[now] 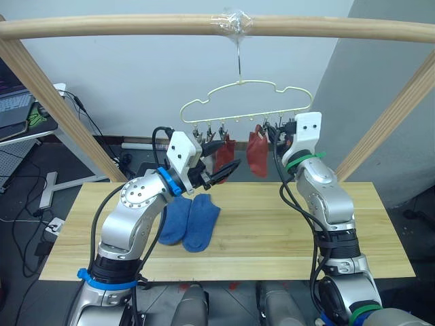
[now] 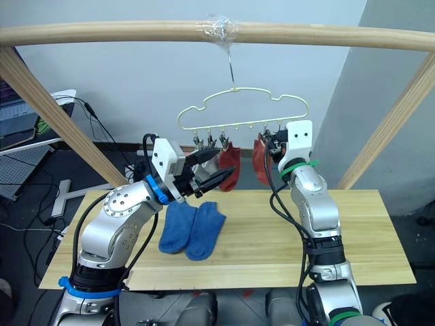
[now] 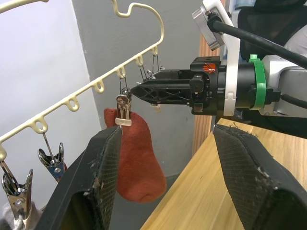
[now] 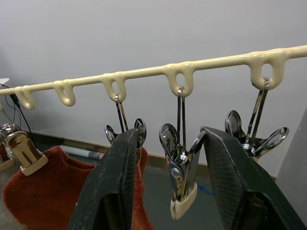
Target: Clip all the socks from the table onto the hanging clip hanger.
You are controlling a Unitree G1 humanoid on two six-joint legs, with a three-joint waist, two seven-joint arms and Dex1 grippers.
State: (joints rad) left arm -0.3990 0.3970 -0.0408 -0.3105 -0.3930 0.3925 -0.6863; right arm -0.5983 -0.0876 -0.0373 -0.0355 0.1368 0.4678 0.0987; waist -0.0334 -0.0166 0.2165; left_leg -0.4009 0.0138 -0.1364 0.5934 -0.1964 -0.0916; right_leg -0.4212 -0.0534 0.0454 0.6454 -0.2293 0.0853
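The right gripper (image 4: 165, 191) is raised to the clip hanger (image 1: 248, 103), its two black fingers (image 4: 112, 187) spread apart around one dangling metal clip (image 4: 180, 179), which hangs in the gap between them; whether either finger touches the clip cannot be told. More clips hang on either side of those fingers. Just beside them, two rust-red socks (image 1: 257, 154) hang pinned to the hanger's bottom bar.

The left gripper (image 1: 228, 170) is also lifted, its fingers (image 3: 98, 179) released and holding nothing. Beyond these fingers, one rust-red sock hangs from its clip, and the right gripper's black fingertips reach in toward the bar from the far side. Clips holding socks hang near the left fingers, toward that end of the bar.

Below the left gripper, two blue socks (image 1: 190, 219) lie side by side, touching, on the pale wooden worktop (image 1: 272, 238).

The hanger's hook hangs from a round wooden pole (image 1: 136, 27) overhead, fixed there with clear tape.
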